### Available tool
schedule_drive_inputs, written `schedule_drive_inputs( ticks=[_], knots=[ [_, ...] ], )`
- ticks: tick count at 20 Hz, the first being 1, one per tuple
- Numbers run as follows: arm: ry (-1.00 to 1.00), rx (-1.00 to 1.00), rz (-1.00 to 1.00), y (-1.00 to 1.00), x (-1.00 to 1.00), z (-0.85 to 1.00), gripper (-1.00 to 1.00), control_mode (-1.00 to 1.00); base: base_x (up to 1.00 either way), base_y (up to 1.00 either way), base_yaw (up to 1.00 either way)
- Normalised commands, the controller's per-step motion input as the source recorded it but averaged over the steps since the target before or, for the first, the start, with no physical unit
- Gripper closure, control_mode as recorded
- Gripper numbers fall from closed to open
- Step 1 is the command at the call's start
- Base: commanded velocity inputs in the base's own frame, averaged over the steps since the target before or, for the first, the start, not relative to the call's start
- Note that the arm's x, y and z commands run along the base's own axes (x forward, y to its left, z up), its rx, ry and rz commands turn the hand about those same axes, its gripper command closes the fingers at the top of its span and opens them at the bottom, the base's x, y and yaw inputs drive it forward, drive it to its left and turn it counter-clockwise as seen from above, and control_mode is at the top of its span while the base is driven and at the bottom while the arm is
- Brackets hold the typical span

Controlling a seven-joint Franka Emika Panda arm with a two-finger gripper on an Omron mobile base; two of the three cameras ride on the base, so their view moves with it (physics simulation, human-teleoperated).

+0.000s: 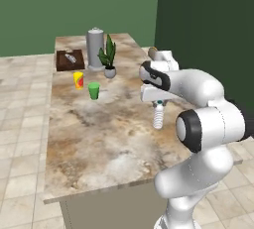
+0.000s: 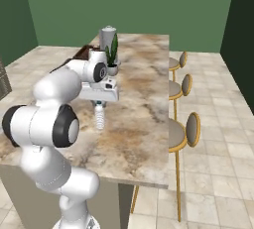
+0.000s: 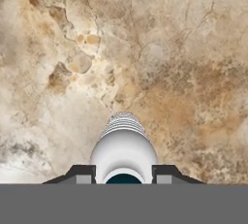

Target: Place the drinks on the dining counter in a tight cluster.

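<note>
A small clear ribbed water bottle (image 1: 158, 118) (image 2: 99, 119), one of the drinks, stands upright over the right side of the marbled dining counter (image 1: 99, 139) (image 2: 144, 99). My gripper (image 1: 158, 105) (image 2: 99, 105) (image 3: 123, 175) points straight down and is shut on its neck, just under the blue cap. In the hand view the bottle (image 3: 123, 140) runs down between the dark fingertips (image 3: 82, 173) toward the stone top (image 3: 184, 72). I cannot tell whether its base touches the counter.
A green cup (image 1: 94, 90) and a yellow-and-red cup (image 1: 78, 80) stand on the counter's far left. Behind them are a potted plant (image 1: 108, 57), a grey canister (image 1: 95, 47) and a dark brown tray (image 1: 70, 59). Stools (image 2: 178, 134) line the counter's right edge.
</note>
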Motion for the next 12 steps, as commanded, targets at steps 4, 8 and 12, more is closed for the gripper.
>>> schedule_drive_inputs(
  ticks=[4, 8, 12],
  knots=[
    [0.0, 0.0, 0.0, 0.0, 0.22, -0.43, 1.0, -1.0, 0.0, 0.0, 0.0],
    [0.0, 0.0, 0.0, 0.0, 0.22, -0.42, 1.0, -1.0, 0.0, 0.0, 0.0],
    [0.0, 0.0, 0.0, 0.0, 0.14, -0.42, 1.0, -1.0, 0.0, 0.0, 0.0]
  ],
)
